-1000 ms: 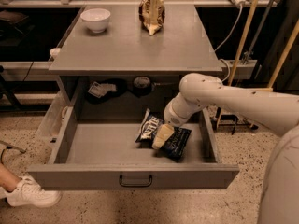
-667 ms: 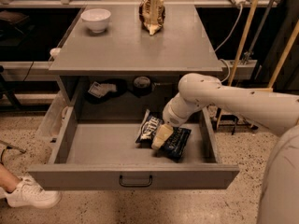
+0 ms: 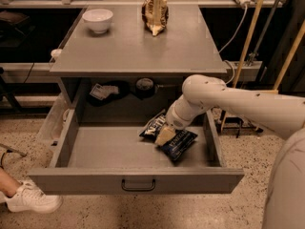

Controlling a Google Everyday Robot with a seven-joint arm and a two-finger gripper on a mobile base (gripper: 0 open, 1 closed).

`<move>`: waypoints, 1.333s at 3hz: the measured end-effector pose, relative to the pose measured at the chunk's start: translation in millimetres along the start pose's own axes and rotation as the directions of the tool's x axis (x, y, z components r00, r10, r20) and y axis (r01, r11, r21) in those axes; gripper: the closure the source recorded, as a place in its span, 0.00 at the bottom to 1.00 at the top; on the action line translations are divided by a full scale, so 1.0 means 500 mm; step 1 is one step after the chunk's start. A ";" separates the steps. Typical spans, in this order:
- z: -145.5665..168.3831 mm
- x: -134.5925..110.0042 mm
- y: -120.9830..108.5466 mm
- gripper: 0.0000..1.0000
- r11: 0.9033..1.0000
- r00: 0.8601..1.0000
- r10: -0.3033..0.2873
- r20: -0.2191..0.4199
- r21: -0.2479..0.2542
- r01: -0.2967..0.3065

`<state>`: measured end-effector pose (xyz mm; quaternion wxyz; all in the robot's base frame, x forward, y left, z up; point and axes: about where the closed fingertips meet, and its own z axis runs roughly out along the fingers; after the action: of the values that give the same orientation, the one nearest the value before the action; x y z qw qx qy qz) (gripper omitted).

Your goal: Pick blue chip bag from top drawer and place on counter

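Change between views: bag shifted and turned. Gripper (image 3: 165, 135) low inside top drawer (image 3: 138, 178), tip on blue chip bag (image 3: 178, 146); no displacement against either earlier view. Bag under gripper, spreading to both sides of it: changed outline, changed tilt, no lift. Arm (image 3: 224, 97) above and behind gripper: same pose. Motion present: gripper closing.

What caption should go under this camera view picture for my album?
Robot's gripper down at the blue chip bag in the open top drawer.
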<state>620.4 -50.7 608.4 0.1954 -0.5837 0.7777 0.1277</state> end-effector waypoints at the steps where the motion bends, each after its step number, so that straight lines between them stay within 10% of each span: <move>1: 0.000 0.000 0.000 0.65 1.000 1.000 0.000 0.000 0.000 0.000; 3: -0.134 -0.042 -0.053 1.00 0.994 0.997 0.024 0.072 0.109 -0.031; 4: -0.262 -0.067 -0.079 1.00 0.977 0.995 0.016 0.097 0.208 -0.036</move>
<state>646.0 -89.0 741.2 0.2907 -0.5427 0.7844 0.0752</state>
